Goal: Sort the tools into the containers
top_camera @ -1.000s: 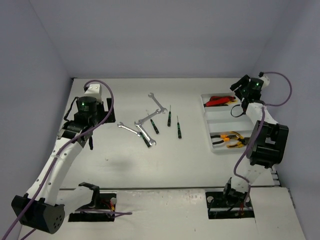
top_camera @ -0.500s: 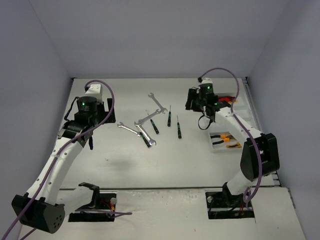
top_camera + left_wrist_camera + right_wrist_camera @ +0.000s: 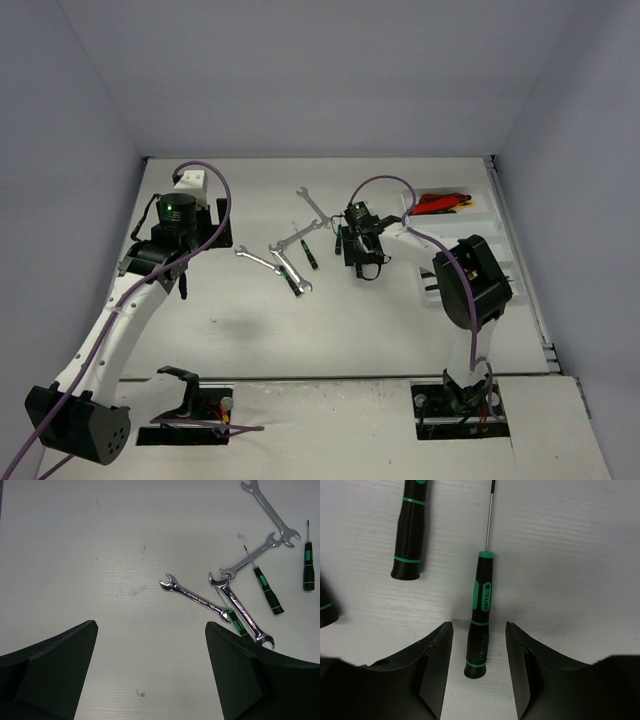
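Several silver wrenches [image 3: 293, 270] and thin black-and-green screwdrivers [image 3: 310, 252] lie on the table's middle. In the right wrist view one screwdriver [image 3: 481, 625] lies between the fingers of my right gripper [image 3: 479, 650], which is open and low over it; the jaws stand either side of the handle without touching. In the top view the right gripper [image 3: 358, 256] hides that screwdriver. My left gripper [image 3: 150, 645] is open and empty above bare table, left of the wrenches [image 3: 197, 600]. The white tray [image 3: 484, 222] holds red-handled cutters [image 3: 440, 202]; my right arm covers its near part.
A second screwdriver handle [image 3: 410, 540] lies just left of the one between the right fingers. The wrench pile [image 3: 240, 612] overlaps a screwdriver [image 3: 237, 622]. Grey walls close off the table on the left, back and right.
My right arm has swung left from over the tray to the screwdrivers at the table's middle and come down over one. The left arm has barely moved.
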Controlling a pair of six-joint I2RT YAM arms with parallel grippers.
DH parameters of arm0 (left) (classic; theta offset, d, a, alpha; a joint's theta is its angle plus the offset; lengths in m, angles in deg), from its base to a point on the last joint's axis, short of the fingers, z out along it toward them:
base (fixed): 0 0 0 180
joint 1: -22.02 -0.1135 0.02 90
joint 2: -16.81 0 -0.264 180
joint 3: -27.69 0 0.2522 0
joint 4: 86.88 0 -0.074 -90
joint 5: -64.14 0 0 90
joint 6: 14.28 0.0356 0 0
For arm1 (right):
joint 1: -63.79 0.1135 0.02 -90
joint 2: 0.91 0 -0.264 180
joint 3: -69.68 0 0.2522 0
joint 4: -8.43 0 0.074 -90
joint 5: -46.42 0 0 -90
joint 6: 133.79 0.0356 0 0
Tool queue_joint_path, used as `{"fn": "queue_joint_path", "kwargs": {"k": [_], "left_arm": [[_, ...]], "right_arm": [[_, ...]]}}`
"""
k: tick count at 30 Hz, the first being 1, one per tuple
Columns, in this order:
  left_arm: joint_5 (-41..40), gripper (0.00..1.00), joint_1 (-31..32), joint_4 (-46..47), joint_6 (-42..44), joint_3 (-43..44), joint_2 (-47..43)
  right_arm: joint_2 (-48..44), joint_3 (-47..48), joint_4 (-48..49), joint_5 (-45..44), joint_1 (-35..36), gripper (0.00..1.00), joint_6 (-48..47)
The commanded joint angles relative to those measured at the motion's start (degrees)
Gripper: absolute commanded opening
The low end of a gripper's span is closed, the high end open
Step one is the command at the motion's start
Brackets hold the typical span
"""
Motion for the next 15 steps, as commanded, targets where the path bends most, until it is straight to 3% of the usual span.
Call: {"fn": "queue_joint_path", "kwargs": {"k": [1, 6, 9, 15], "left_arm": [[0.7, 0.87, -0.4, 2.1, 0.5, 0.6, 0.0], [1.3, 0.87, -0.4, 2.1, 0.4, 0.7, 0.3], [1.4, 0.87, -0.4, 2.1, 0.4, 0.7, 0.4], [1.6, 0.87, -0.4, 2.2, 0.4, 0.7, 0.4]], "right_arm": [[0.8, 3.9, -0.8, -3.1, 0.1, 0.39, 1.9], [2.4, 4.8, -0.8, -3.7, 0.1, 0.23, 2.3], [2.4, 5.2, -0.8, -4.9, 0.2, 0.01, 3.0], [-3.0, 5.6, -0.6, -9.1, -1.0, 0.0, 5.8]]}}
